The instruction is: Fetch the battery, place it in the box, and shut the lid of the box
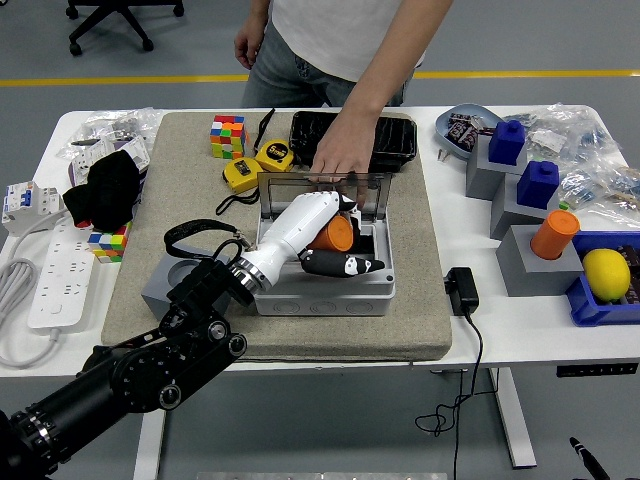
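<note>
White table spanning the whole view, carrying a beige felt mat over its middle. Standing at the far side, a person in a white top and jeans, one hand reaching down and resting its fingers on the upright clear lid of the box, holding it open. Sitting on the mat's near half, the grey box, its lid tilted up at the back. Coming in from the lower left, the black left arm, ending in a white left hand reaching into the box. Grasping an orange cylindrical battery, the fingers curling around it, black fingertips lying low inside the box cavity. Battery sitting within the box opening, still in the grip, tilted rather than lying flat.

Lying behind the box on the mat, a black tray, two yellow tape measures and a colour cube. Resting at the left edge, a black cloth, a second cube and a white power strip. Crowding the right side, grey stands topped with blue blocks, an orange cylinder, a lemon in a blue bin and a black charger.
</note>
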You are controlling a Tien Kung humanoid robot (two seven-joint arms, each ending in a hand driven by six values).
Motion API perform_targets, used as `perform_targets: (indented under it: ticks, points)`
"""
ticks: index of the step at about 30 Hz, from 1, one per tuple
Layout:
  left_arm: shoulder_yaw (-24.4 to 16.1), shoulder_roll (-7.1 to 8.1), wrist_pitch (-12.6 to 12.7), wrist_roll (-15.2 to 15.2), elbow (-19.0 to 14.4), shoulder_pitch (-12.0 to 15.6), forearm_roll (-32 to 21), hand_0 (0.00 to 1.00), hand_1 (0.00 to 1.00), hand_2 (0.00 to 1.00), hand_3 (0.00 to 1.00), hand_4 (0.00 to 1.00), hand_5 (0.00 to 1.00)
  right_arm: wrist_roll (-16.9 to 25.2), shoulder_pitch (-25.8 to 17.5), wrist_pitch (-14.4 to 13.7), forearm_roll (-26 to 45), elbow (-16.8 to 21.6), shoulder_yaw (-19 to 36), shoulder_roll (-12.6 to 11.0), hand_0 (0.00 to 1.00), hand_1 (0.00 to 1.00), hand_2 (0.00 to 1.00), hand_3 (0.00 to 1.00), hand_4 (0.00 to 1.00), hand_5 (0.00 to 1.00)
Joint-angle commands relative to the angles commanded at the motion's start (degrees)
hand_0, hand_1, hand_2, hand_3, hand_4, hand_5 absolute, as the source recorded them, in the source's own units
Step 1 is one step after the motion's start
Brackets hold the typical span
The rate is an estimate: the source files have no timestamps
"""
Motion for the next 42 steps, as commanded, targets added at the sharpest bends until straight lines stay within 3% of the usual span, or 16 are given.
perform_targets:
  ticks: [16, 20, 30, 35, 41, 42]
  points:
    - [-0.56, 0.35, -0.92, 0.61, -1.37, -0.01, 1.38, 0.427, 0.505, 0.433, 0.440, 0.998, 0.396, 0.02, 0.04, -0.01, 0.11, 0.00, 0.07, -0.01, 0.775, 0.701, 0.720, 0.766, 0.998, 0.998]
    - [-0.55, 0.75, -0.94, 0.79, -3.14, 0.21, 1.76, 0.430, 0.507, 0.439, 0.444, 0.998, 0.412, 0.04, 0.04, -0.01, 0.19, 0.00, 0.06, -0.01, 0.776, 0.701, 0.720, 0.766, 0.998, 0.998]
    - [0.12, 3.25, -0.19, 0.69, -12.41, 0.86, 2.54, 0.419, 0.471, 0.421, 0.439, 0.998, 0.425, -0.03, -0.02, -0.09, 0.33, 0.00, 0.25, 0.03, 0.776, 0.701, 0.721, 0.767, 0.998, 0.998]
    - [-0.78, 3.46, 0.92, 0.32, -16.02, -0.67, 2.25, 0.419, 0.471, 0.421, 0.439, 0.998, 0.425, 0.04, 0.08, -0.08, 0.39, 0.00, 0.11, 0.04, 0.776, 0.701, 0.721, 0.767, 0.998, 0.998]
    - [-3.23, 3.39, 0.46, 1.08, -14.99, -4.24, 4.05, 0.419, 0.489, 0.442, 0.453, 0.998, 0.436, 0.00, 0.20, -0.04, 0.18, 0.00, 0.02, -0.08, 0.776, 0.701, 0.721, 0.767, 0.998, 0.998]
    - [-3.69, 3.41, 0.16, 1.53, -14.64, -4.74, 4.78, 0.493, 0.609, 0.560, 0.532, 0.998, 0.455, -0.03, 0.23, -0.03, 0.12, 0.00, 0.03, -0.11, 0.776, 0.701, 0.721, 0.767, 0.998, 0.998]
